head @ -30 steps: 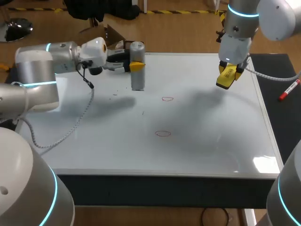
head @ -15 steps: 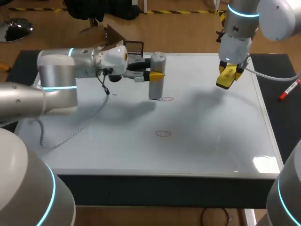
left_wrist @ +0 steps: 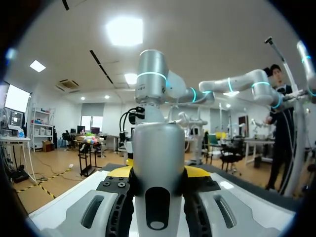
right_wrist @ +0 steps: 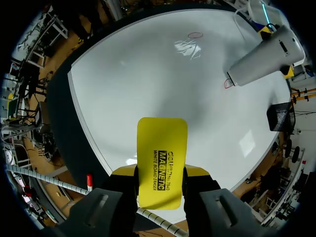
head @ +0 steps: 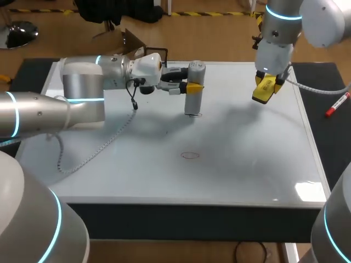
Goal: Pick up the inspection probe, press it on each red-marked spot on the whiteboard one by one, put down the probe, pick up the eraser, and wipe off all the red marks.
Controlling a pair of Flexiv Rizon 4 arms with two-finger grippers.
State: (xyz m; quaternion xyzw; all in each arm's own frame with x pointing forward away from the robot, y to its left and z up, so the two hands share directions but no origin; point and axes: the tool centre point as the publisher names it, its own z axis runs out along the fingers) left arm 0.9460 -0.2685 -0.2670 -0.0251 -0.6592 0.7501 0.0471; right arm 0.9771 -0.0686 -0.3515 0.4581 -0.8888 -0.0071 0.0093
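Nearest me on the whiteboard (head: pixel 252 170) is the near red mark (head: pixel 190 155), a small flattened ring drawn alone on bare white.

Further out, the probe (head: pixel 193 87) stands upright with its long axis vertical. Its rounded cap is up and its lower end sits at the far red mark (head: pixel 196 115), part of which shows beside its foot. I cannot tell whether it presses on the board. The probe is a plain silver-grey cylinder, and I can make out no label on it. In the left wrist view a dark oval slot sits low on its body. My left gripper (head: pixel 193 86) reaches in level from the side and grips the probe at mid-height, one yellow tip tight on each flank.

Off the board's right edge, a red marker (head: pixel 337 105) with a white barrel lies aslant on the dark table (head: pixel 329 148).

Farthest out, above the board's far right corner and well clear of its surface, my right gripper (head: pixel 267 86) pinches the eraser (head: pixel 262 94) between both fingers. The eraser is a flat, bright yellow slab with rounded corners. Its long axis runs out along my fingers and tilts down toward the board. The right wrist view shows three lines of black lettering printed along its face.
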